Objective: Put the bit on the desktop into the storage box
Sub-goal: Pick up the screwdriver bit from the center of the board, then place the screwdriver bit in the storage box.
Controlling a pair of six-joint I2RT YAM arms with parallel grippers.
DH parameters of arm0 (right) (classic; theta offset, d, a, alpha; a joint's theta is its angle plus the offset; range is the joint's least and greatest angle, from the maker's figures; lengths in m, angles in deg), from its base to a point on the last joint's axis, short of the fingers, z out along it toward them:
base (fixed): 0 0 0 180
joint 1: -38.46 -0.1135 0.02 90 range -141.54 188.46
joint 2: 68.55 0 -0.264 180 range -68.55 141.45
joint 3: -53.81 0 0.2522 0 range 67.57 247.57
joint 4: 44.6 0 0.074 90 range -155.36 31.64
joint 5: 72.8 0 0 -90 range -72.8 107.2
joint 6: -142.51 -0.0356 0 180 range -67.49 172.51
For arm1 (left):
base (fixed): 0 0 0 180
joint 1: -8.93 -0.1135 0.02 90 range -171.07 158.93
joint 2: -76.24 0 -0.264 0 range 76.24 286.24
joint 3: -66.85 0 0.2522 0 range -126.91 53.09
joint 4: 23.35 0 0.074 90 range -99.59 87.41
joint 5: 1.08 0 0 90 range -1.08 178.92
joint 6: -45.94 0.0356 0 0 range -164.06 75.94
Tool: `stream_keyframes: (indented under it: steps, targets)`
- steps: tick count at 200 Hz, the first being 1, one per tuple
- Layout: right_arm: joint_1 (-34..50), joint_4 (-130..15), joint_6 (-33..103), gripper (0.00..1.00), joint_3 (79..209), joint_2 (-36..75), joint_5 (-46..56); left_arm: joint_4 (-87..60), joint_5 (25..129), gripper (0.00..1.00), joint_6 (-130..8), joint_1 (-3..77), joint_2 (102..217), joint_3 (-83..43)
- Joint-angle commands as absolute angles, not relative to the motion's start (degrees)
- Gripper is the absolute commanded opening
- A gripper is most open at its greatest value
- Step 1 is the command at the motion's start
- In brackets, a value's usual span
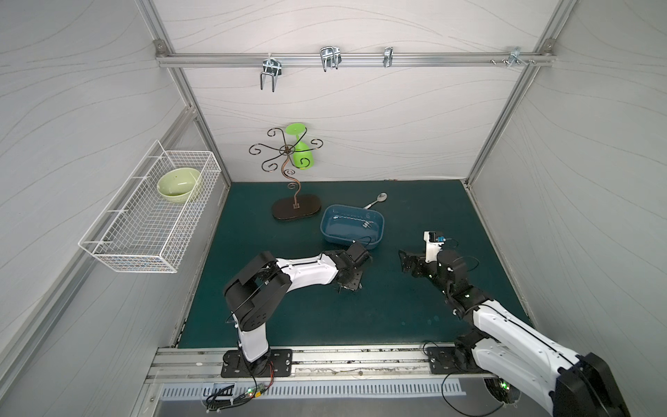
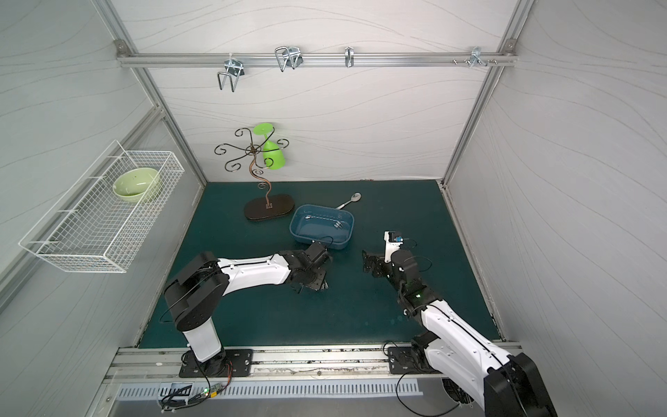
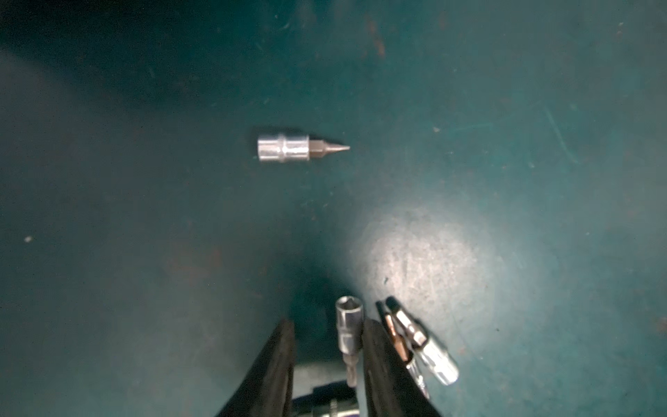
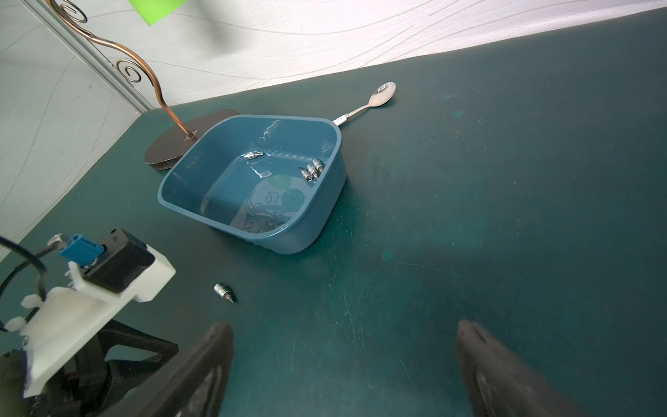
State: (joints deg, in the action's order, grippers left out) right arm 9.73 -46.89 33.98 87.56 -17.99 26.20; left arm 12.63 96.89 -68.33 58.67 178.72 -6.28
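On bench (image 1: 361, 317), bit (image 3: 345, 325) lies between left fingers (image 3: 281, 353), long axis along them; fingers apart, gap one side. Just outside: other bits (image 3: 429, 350). Empty right fingers (image 4: 202, 368) spread wide, farther off. Nearby box (image 4: 306, 231) holds some.

The desktop (image 1: 325, 317) is a flat, matte, dark teal-green surface. Close views show fine scratches and scuffs on it.

Items resting directly on it:
- **Back, left of centre:** the dark oval base (image 1: 296, 212) of a wire stand.
- **Just beside that base, to its right:** the storage box (image 4: 319, 216), blue, upright, open side up.
- **Behind the box's far right corner:** a metal spoon (image 1: 377, 199), bowl pointing away, handle end hidden behind the box rim.
- **In front of the box:** a loose bit (image 3: 288, 148) lying on its side. Apart from it lie four further bits (image 3: 431, 355) in a close group, two of them side by side.
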Motion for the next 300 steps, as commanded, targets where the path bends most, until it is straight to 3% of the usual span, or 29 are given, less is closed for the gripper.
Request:
stream_keyframes:
  steps: [1, 127, 224, 300]
  targets:
    - [10.08, -47.02, 33.99, 0.99, 88.75, -17.75, 26.58, 13.63, 98.53, 0.33, -68.93, 59.03, 179.71, -8.52]
    - [10.08, -47.03, 33.93, 0.99, 88.75, -17.73, 26.6, 16.16, 102.19, 0.17, -70.78, 58.99, 179.61, -9.4]
    - [10.08, -47.28, 34.01, 0.99, 88.75, -18.26, 26.6, 17.9, 102.44, 0.15, -68.92, 58.68, 175.37, -15.06]
    - [10.08, -47.24, 33.99, 0.99, 88.75, -18.2, 26.56, 15.4, 100.96, 0.13, -64.64, 53.5, 177.99, -23.12]
